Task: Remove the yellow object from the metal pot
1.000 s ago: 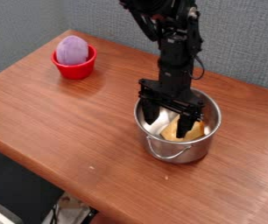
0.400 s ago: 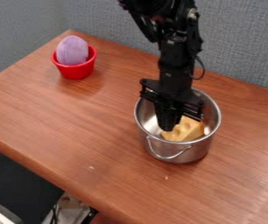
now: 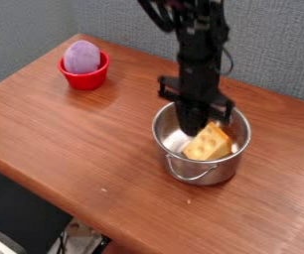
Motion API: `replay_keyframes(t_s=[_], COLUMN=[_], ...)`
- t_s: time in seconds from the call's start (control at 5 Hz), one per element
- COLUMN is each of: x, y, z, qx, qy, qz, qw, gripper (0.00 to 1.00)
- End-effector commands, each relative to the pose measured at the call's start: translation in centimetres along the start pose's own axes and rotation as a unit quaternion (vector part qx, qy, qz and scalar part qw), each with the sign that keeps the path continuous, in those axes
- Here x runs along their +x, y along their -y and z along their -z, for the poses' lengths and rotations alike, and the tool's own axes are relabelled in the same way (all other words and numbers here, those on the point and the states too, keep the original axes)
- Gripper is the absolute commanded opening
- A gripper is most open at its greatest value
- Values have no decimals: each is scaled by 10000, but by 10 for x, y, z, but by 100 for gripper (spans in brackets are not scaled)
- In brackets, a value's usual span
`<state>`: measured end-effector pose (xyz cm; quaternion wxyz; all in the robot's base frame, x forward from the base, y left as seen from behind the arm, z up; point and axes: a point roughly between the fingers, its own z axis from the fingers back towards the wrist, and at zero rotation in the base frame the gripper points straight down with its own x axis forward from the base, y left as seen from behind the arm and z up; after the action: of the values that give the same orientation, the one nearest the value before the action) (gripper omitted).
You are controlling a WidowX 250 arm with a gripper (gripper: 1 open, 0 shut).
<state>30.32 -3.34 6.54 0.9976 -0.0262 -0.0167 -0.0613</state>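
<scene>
The metal pot (image 3: 192, 171) stands on the wooden table, right of centre. Inside it the yellow object (image 3: 211, 144) is tilted, its upper edge up near the pot's rim. My gripper (image 3: 199, 127) reaches straight down into the pot from above, with its black fingers drawn together just beside the upper left edge of the yellow object. The fingertips show inside the pot, left of the block.
A small red bowl (image 3: 85, 75) holding a purple egg-shaped object (image 3: 80, 54) sits at the table's far left. The table's front edge (image 3: 62, 203) runs diagonally below the pot. A grey wall stands behind.
The fingers went from wide apart around the yellow object to closed beside it. The gripper has since risen slightly and the block has stayed in the pot.
</scene>
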Motion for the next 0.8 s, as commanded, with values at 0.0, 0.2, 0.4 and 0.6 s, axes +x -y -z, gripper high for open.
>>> replay_keyframes(t_s=[0.0,0.2,0.4,0.6], x=[1,-1,-11,-15], y=[-9,-27,-40,-30], z=[-49,-81,-109,-99], qx=[-40,-70,-102,-109], qy=[571,874,1066,1022], qz=[-112,-310,-453,-252], qw=[9983,9957,9932,9944], gripper=[0,0,0,100])
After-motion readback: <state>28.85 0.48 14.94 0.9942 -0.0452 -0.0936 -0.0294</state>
